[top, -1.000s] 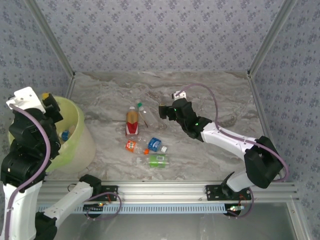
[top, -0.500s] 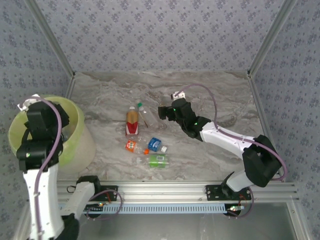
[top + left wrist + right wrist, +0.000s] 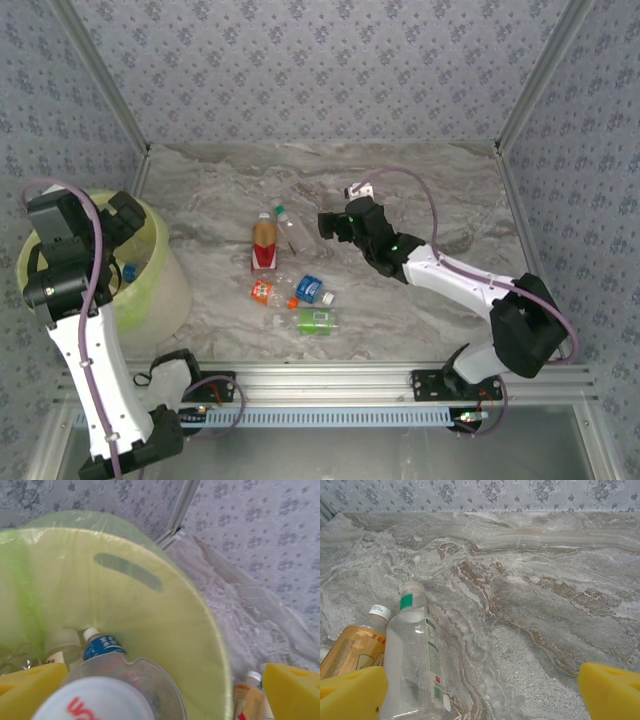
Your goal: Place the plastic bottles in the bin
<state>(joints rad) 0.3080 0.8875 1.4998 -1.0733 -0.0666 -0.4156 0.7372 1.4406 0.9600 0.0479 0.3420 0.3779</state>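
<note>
The plastic bottles (image 3: 315, 320) are split between two places: five lie on the marble table (image 3: 420, 180), and some are already down in the bin (image 3: 170, 270). The change of the last second is found at the left gripper (image 3: 125, 216), whose jaws are now spread from a narrow grip to full width while the arm is swung round over the bin's mouth. In the left wrist view its yellow pads (image 3: 30, 687) are held far apart. A clear bottle with a white, red-printed part (image 3: 95, 702) is seen low between them and is not gripped from both sides. It is therefore judged released and dropping onto the blue-labelled bottle in the bin (image 3: 102, 646) and the pale-capped bottle (image 3: 62, 642) beside it. One more bottle can thus be counted as delivered. The right gripper (image 3: 330, 224) is kept almost where it was, fingers parted and grasping nothing, near the clear green-capped bottle (image 3: 287, 228), which lies just beside the amber bottle (image 3: 264, 243). Nearer the arms, the orange-labelled bottle (image 3: 262, 292), the blue-labelled bottle on the table (image 3: 310, 289) and the green-labelled bottle (image 3: 315, 320) are clustered together. Nothing is seen standing between these and the bin. Only the closeness of neighbouring bottles is judged likely to hamper a clean pinch, and the bin's tall wall has to be cleared on each carry.
</note>
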